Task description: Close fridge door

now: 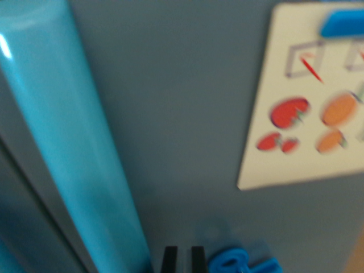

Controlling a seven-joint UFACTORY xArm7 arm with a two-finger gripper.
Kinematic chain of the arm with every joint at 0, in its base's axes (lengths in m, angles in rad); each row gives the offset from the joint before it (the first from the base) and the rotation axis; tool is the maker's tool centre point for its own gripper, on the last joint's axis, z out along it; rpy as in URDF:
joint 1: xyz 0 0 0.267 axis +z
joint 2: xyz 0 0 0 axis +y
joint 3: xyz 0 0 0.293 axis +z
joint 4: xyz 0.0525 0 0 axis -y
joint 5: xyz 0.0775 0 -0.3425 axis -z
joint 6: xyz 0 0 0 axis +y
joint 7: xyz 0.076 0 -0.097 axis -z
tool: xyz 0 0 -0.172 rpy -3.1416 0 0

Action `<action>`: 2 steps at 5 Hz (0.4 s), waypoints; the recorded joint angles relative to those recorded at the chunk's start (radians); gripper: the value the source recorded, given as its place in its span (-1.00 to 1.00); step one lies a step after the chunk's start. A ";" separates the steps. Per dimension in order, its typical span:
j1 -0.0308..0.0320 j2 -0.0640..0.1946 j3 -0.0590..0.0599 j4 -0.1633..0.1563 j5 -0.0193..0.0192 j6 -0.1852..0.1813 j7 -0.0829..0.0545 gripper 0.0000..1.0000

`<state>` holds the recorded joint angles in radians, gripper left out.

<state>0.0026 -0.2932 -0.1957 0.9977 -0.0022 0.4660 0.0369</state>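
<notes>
The grey fridge door [182,114] fills the wrist view, very close and blurred. A glossy turquoise handle bar [68,148] runs down the door at the wrist view's left. At the bottom edge two black fingertips [169,259] of my gripper [183,260] stand side by side with only a thin gap, right up against the door face. Nothing shows between them. The door's edge and a darker strip lie at the far left.
A white card [301,114] with red and orange fruit pictures hangs on the door at the right, under a blue magnet [344,23]. A blue plastic piece [239,263] sits at the bottom beside the fingertips.
</notes>
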 joint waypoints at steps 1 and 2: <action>0.0000 0.000 0.000 0.000 0.0000 0.000 0.000 1.00; 0.0000 0.027 0.008 0.027 0.0000 0.000 0.000 1.00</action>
<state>0.0026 -0.2664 -0.1877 1.0250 -0.0022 0.4660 0.0369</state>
